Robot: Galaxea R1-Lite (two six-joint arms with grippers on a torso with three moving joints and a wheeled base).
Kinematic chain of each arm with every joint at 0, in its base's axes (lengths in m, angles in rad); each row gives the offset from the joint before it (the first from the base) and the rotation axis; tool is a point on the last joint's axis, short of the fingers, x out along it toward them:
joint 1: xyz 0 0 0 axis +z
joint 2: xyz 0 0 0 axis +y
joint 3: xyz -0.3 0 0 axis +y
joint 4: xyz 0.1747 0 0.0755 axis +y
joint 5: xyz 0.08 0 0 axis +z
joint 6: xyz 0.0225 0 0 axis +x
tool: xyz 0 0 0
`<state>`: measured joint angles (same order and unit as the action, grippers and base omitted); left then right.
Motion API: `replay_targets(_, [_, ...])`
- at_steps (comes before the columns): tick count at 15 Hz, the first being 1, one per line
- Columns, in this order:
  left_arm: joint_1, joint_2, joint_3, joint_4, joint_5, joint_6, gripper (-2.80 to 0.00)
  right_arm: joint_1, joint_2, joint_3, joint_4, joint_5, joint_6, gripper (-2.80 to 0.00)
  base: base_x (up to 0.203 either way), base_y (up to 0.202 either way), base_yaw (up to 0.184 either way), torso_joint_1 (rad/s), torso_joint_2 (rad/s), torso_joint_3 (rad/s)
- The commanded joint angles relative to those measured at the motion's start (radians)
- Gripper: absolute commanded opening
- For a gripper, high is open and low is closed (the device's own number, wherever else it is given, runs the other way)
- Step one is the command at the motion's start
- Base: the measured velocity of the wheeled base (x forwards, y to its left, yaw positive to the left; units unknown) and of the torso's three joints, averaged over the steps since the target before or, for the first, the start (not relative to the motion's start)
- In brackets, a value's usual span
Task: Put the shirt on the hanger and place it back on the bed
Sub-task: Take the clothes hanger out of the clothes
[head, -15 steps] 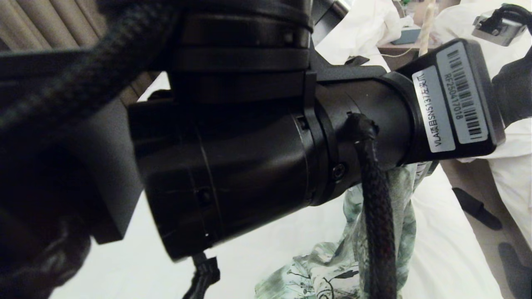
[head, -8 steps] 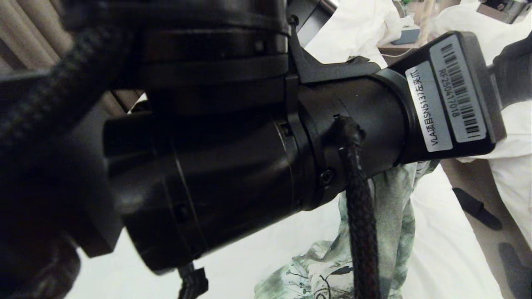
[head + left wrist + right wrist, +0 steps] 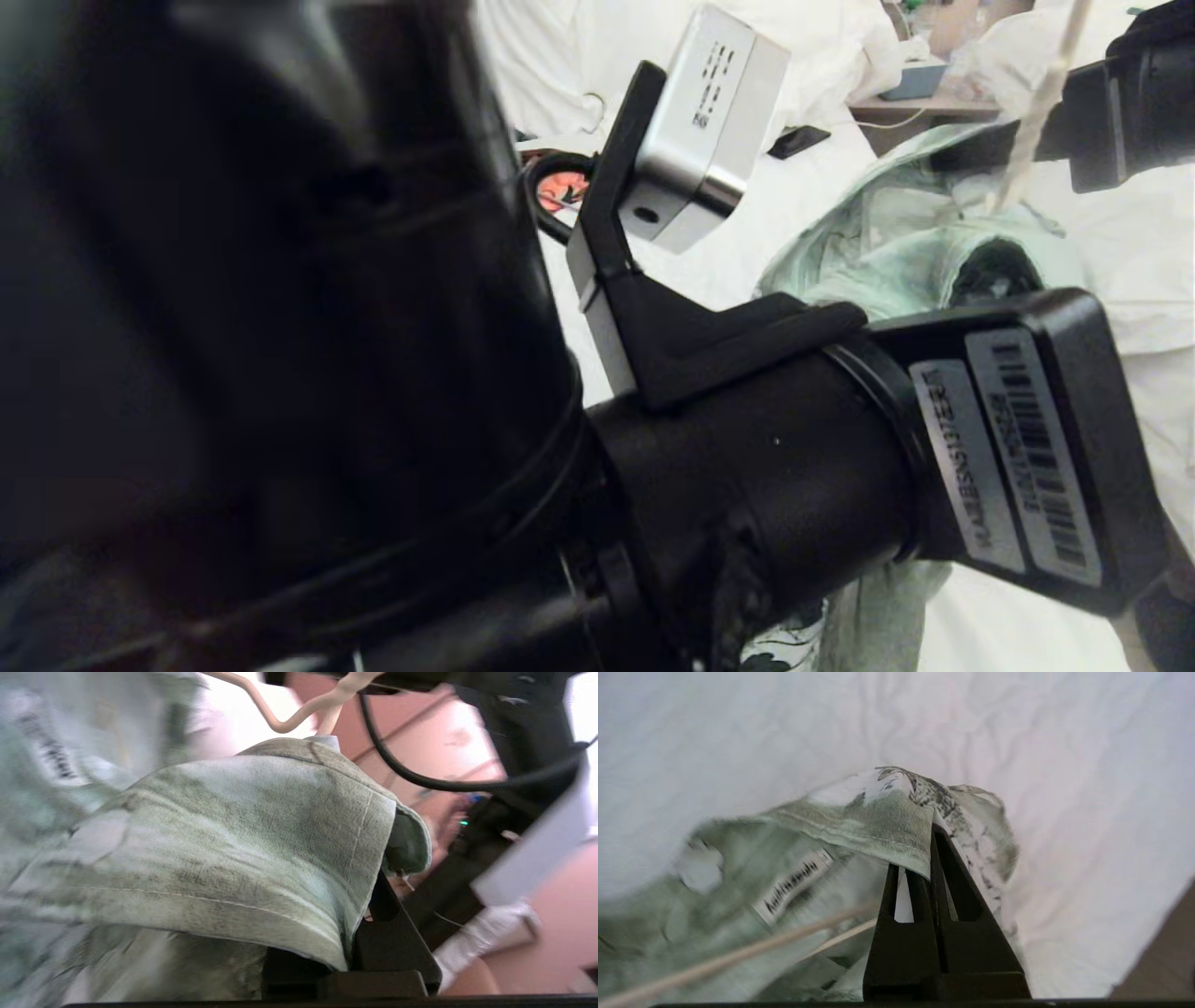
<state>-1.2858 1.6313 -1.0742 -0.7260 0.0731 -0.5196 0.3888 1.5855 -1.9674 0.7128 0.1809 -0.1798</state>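
My left arm fills most of the head view, and its gripper body (image 3: 1027, 457) sits low at the right. The green and white shirt (image 3: 887, 252) hangs raised above the white bed (image 3: 775, 233), stretched between both grippers. In the left wrist view the shirt's collar fabric (image 3: 233, 849) drapes over my left gripper (image 3: 369, 896), which is shut on it. The cream hanger's hook (image 3: 299, 716) curves just above. My right gripper (image 3: 930, 835), at the upper right as (image 3: 1120, 103), is shut on a stitched shirt edge (image 3: 878, 830). Hanger wires (image 3: 738, 952) run beside it inside the shirt.
An orange and black garment (image 3: 560, 191) lies further back on the bed, with a dark flat object (image 3: 798, 140) near it. White bedding (image 3: 579, 56) is piled at the back. A bedside stand (image 3: 920, 103) and another white bed (image 3: 1148, 243) are to the right.
My left arm has shifted and turned a little, so its wrist camera now shows. The shirt has risen from a hanging bunch to a stretch up toward the right gripper.
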Motion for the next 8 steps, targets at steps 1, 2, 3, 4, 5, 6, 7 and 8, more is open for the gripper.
replay_targets(1, [-0.01, 0.009, 0.068, -0.109, -0.011, -0.001, -2.8, 0.041, -0.012, -0.001, 0.003, 0.0, 0.001, -2.8, 0.0, 0.0, 0.0, 0.0, 0.0, 0.0])
replay_targets(2, [-0.008, 0.015, 0.107, -0.163, -0.025, 0.004, -2.8, 0.067, -0.029, -0.001, 0.003, 0.0, 0.003, -2.8, 0.0, 0.0, 0.0, 0.0, 0.0, 0.0])
replay_targets(3, [-0.003, 0.032, 0.142, -0.235, -0.045, 0.026, -2.8, 0.094, -0.042, -0.001, 0.003, 0.0, 0.003, -2.8, 0.0, 0.0, 0.0, 0.0, 0.0, 0.0])
replay_targets(4, [0.006, 0.056, 0.162, -0.297, -0.063, 0.061, -2.8, 0.119, -0.051, -0.001, 0.004, -0.003, 0.006, -2.8, 0.0, 0.0, 0.0, 0.0, 0.0, 0.0])
replay_targets(5, [0.014, 0.082, 0.171, -0.34, -0.077, 0.093, -2.8, 0.144, -0.06, -0.001, 0.003, -0.008, 0.02, -2.8, 0.0, 0.0, 0.0, 0.0, 0.0, 0.0])
replay_targets(6, [0.031, 0.106, 0.173, -0.364, -0.089, 0.11, -2.8, 0.167, -0.068, -0.002, 0.002, -0.014, 0.045, -2.8, 0.0, 0.0, 0.0, 0.0, 0.0, 0.0])
replay_targets(7, [0.057, 0.122, 0.174, -0.374, -0.101, 0.116, -2.8, 0.184, -0.081, -0.003, 0.004, -0.016, 0.063, -2.8, 0.0, 0.0, 0.0, 0.0, 0.0, 0.0])
replay_targets(8, [0.084, 0.128, 0.171, -0.376, -0.118, 0.117, -2.8, 0.199, -0.09, -0.002, 0.006, -0.017, 0.067, -2.8, 0.0, 0.0, 0.0, 0.0, 0.0, 0.0])
